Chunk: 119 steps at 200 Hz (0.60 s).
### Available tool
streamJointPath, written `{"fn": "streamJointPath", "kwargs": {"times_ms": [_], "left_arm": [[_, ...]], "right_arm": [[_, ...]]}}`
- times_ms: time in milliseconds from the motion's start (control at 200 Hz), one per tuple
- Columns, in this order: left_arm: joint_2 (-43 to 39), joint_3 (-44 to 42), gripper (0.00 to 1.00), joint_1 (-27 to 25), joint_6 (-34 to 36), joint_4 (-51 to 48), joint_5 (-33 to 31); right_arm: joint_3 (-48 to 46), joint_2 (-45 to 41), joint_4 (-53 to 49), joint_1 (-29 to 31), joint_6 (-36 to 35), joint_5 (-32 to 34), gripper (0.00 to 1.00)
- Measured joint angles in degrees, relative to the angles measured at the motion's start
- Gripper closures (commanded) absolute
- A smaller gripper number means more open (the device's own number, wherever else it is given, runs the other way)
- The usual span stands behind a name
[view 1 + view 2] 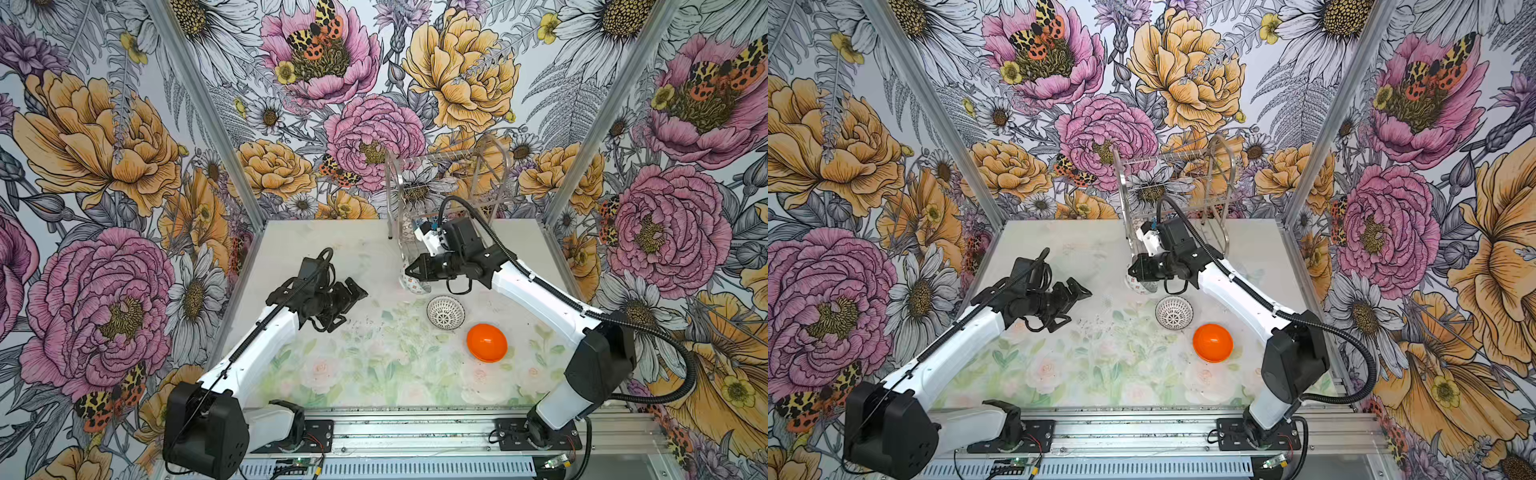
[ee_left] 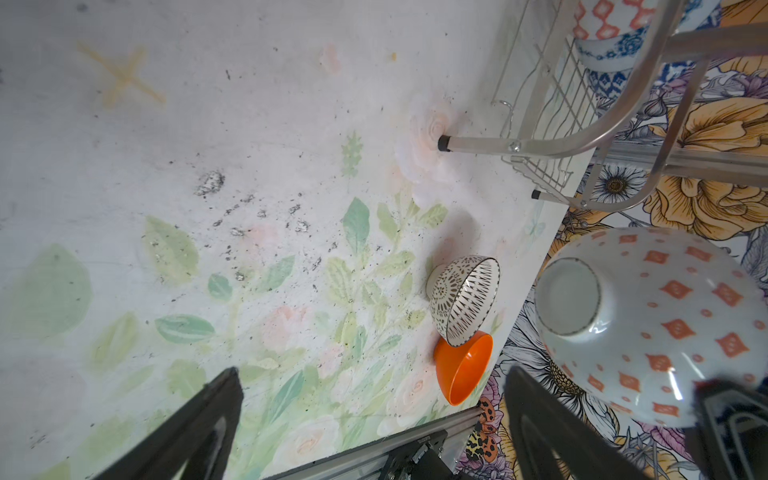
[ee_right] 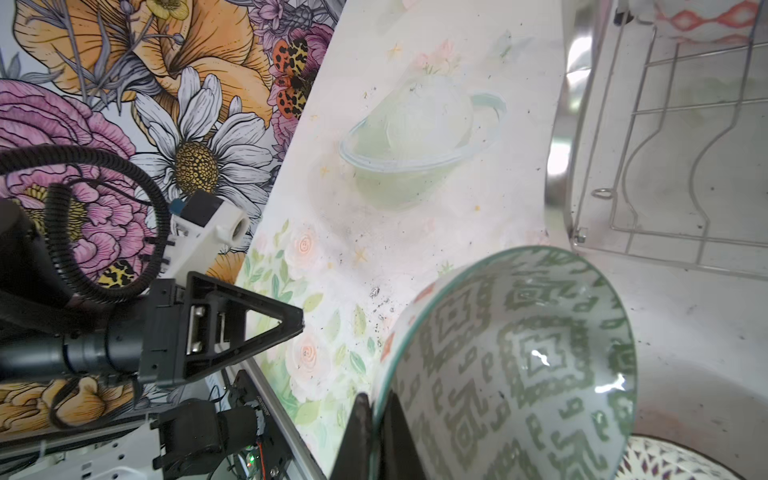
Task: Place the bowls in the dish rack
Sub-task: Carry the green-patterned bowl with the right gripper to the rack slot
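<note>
Bowl with orange diamonds, clamped by its rim in my right end effector, mid-carry I'd say; dish rack just beyond it. Next: ease it into a free slot, I reckon.

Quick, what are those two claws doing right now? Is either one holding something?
Left gripper: open, holding nothing.
Right gripper: shut on the rim of the green-patterned bowl.

Left gripper hovers mid-table, jaws wide; right gripper reaches far, pinched on a bowl rim
</note>
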Motion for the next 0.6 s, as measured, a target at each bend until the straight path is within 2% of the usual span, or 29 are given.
{"fn": "streamJointPath", "kwargs": {"times_ms": [355,595], "left_arm": [[8.04,8.15,0.01,-6.49,-1.66,2.12,-2.27],[12.28,12.11,0.01,-8.55,-1.86,2.45,-2.62]], "right_arm": [[-8.94,-3.17,7.02,-11.5,2.69,-14.08,1.0],[-10.32,-2.34,13.62,-16.63,5.51,-19.02,1.0]]}}
